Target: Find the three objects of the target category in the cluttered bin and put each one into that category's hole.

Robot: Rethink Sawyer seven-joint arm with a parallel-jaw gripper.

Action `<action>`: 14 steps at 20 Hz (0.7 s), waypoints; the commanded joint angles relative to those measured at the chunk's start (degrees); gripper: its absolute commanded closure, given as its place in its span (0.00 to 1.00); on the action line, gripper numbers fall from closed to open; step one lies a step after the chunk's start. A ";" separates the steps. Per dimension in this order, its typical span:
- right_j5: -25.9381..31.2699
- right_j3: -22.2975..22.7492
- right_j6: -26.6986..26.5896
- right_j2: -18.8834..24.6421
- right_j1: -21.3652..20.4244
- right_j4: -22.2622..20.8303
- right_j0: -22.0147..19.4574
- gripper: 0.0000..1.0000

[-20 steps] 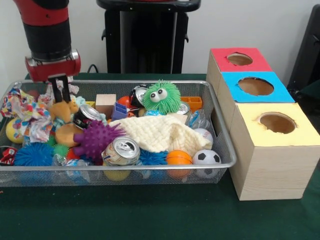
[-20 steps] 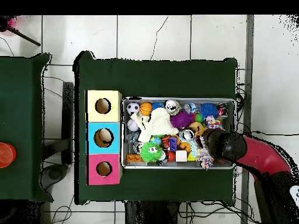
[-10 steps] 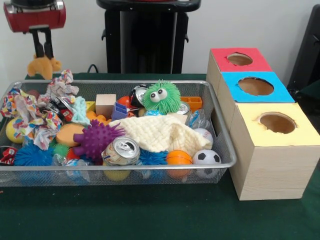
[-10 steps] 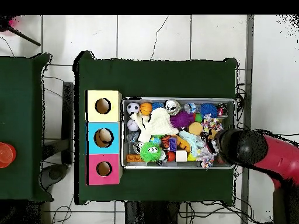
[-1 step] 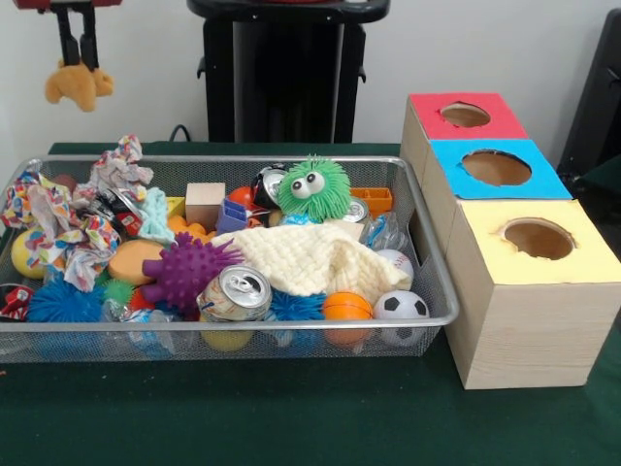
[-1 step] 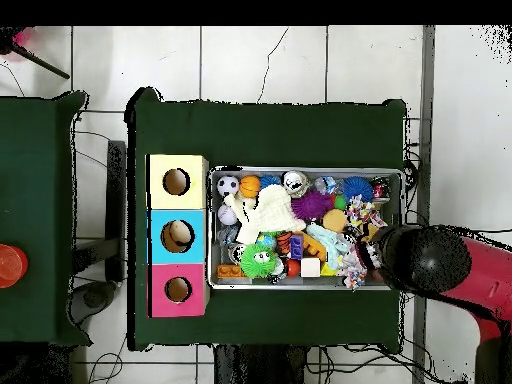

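My gripper [image 5: 76,60] hangs high above the left end of the wire bin [image 5: 233,323], shut on a small tan plush toy [image 5: 80,85] that dangles from its fingers well clear of the clutter. In the overhead view the arm's black head [image 6: 425,258] sits over the bin's right end [image 6: 398,230] and hides the gripper and toy. Three boxes stand beside the bin, each with a round hole: red [image 5: 464,116], blue [image 5: 495,167] and yellow [image 5: 537,238].
The bin holds a green fuzzy toy [image 5: 312,189], cream knitted cloth [image 5: 310,257], soda can [image 5: 236,293], purple spiky ball [image 5: 184,270], small soccer ball [image 5: 401,305], wooden block [image 5: 205,204] and patterned rags [image 5: 58,228]. A black stand [image 5: 281,68] rises behind the bin.
The gripper, down among the clutter at the bin's left end a second ago, has risen straight up with the tan plush toy, which now hangs above the bin.
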 commanded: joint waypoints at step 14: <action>-13.92 20.53 16.82 -6.45 -3.01 6.28 3.44 1.00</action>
